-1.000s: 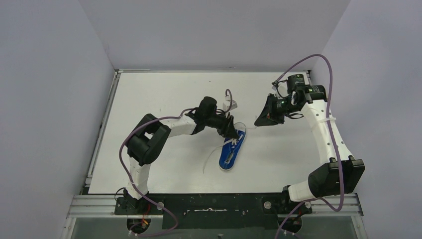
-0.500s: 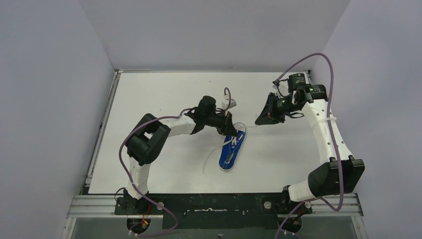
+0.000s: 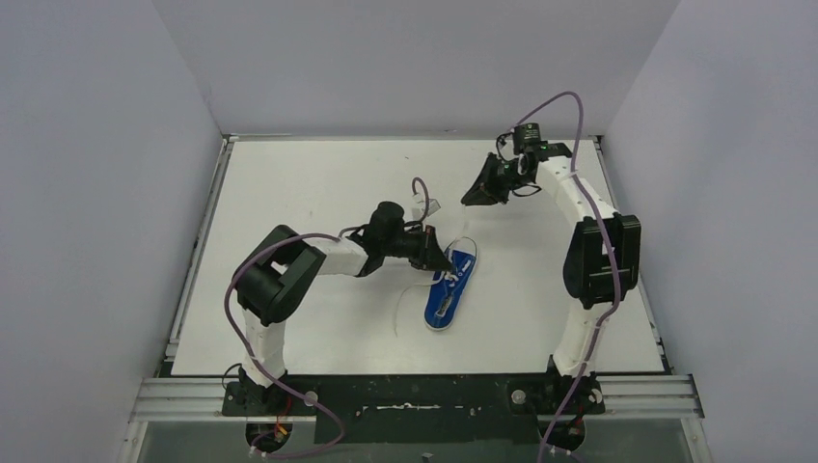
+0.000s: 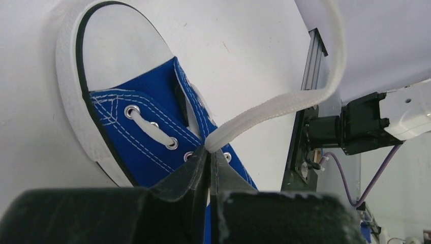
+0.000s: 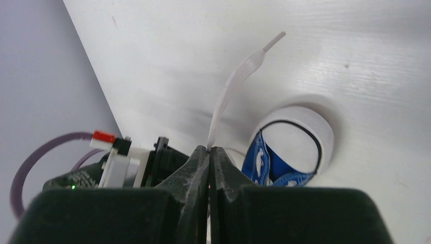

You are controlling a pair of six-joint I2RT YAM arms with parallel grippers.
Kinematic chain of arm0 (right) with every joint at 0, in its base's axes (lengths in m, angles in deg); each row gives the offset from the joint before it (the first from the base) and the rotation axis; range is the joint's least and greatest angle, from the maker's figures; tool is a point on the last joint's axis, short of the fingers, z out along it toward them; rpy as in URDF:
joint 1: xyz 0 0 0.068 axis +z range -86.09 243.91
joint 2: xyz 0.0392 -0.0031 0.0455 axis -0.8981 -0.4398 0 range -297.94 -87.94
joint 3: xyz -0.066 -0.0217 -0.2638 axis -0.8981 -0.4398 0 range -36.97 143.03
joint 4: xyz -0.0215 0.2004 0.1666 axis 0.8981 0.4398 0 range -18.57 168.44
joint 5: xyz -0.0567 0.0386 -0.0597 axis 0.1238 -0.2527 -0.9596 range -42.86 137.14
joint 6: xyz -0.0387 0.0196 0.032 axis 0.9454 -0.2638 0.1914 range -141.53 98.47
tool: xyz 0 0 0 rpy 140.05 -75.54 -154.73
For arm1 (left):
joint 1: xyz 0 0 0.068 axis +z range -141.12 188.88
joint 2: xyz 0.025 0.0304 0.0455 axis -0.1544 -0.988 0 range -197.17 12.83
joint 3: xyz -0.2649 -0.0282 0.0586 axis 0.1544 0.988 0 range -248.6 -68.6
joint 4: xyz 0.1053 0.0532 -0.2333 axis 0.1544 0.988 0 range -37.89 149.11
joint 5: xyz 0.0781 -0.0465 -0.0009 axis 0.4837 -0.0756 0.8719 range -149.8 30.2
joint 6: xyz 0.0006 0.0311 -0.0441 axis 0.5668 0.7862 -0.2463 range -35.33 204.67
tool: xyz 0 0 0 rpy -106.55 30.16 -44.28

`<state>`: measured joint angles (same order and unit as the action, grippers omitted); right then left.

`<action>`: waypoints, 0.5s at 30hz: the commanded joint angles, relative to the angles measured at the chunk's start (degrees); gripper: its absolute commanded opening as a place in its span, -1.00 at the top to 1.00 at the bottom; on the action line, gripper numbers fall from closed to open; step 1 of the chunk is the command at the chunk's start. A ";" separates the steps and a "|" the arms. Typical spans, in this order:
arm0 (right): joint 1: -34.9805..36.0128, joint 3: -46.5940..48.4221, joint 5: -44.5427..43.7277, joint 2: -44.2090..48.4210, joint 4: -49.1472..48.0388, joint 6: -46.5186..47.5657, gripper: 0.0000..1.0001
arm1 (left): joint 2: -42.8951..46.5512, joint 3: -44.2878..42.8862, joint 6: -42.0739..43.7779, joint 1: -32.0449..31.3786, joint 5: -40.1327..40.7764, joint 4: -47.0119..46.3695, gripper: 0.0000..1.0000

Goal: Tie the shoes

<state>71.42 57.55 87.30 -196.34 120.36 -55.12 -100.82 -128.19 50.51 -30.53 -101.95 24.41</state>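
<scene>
My left fingers [image 4: 203, 165] were partly open a second ago; now they are closed, pinching a white lace [image 4: 284, 107] right where it leaves the upper eyelets of the blue canvas sneaker [image 3: 450, 289]. Over the same second the right arm [image 3: 598, 256] swung from the right-hand edge of the surface [image 3: 289, 174] towards the far edge, folding its elbow up. Its right fingers [image 5: 203, 157] have stayed clamped on a lace close to the tip, and the stiff end pokes out past them. A thin white line in the overhead view runs from the toe up to those fingers, so I judge both are on the same lace, one low and one near its end, though I cannot trace it all the way

For the task, I read this as one lace being drawn off and held at two points, ready to be shaped into a loop or crossed over. The second lace [image 3: 403, 307] lies slack on the surface just left of the sneaker, and no knot or bow shows, so the tying proper is not yet done

The sneaker sits near the middle of the surface, a little towards the near edge, its white toe cap pointing at the far edge, slightly to the right

I can read no brand, label or writing on the sneaker or the arms
</scene>
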 commanded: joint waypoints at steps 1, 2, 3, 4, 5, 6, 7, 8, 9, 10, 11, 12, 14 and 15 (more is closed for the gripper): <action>4.35 3.66 -1.34 -4.14 -10.87 -6.96 1.00 | 5.99 2.38 -3.75 0.64 3.57 -8.07 1.00; 5.44 4.88 -2.37 -5.73 -11.66 -7.50 1.00 | 6.52 2.79 -3.67 0.72 4.20 -7.64 1.00; 6.79 6.32 -3.25 -7.69 -11.92 -7.70 1.00 | 6.85 3.26 -3.68 0.81 4.45 -7.72 1.00; 8.01 8.01 -3.87 -9.77 -11.77 -7.89 1.00 | 7.01 3.60 -3.95 0.90 4.52 -8.06 1.00; 9.20 9.53 -4.19 -11.76 -11.65 -8.47 1.00 | 7.17 3.95 -4.10 0.89 4.60 -8.37 1.00; 10.31 10.77 -4.09 -13.68 -12.51 -9.04 1.00 | 7.27 4.26 -4.39 0.84 4.70 -8.91 1.00; 11.33 11.87 -3.87 -15.32 -13.47 -9.49 1.00 | 7.22 4.57 -4.71 0.84 4.77 -9.28 1.00; 12.32 13.82 -4.01 -17.08 -12.52 -8.99 1.00 | 7.17 4.73 -5.13 0.84 5.01 -9.42 1.00; 12.95 16.11 -3.68 -18.95 -10.99 -7.91 1.00 | 7.12 4.89 -5.54 0.85 5.20 -9.65 1.00; 13.34 18.61 -3.39 -20.70 -8.11 -5.87 1.00 | 7.08 5.13 -5.96 0.84 5.51 -9.87 1.00; 13.40 21.08 -4.46 -22.02 -4.38 -3.34 0.87 | 7.18 5.35 -6.42 0.84 5.96 -9.86 1.00; 12.78 22.72 -5.78 -22.79 -0.65 -1.05 0.65 | 7.33 5.49 -6.80 0.84 6.55 -9.42 1.00; 10.69 24.67 -8.73 -22.45 5.61 4.28 0.30 | 7.96 5.60 -7.14 0.84 7.58 -8.30 1.00; 9.64 24.55 -10.84 -21.04 7.87 7.12 0.14 | 8.34 5.63 -7.39 0.84 8.67 -7.23 1.00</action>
<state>85.45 77.24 83.13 -220.64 116.30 -58.59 -96.03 -122.40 44.66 -30.01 -96.60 18.99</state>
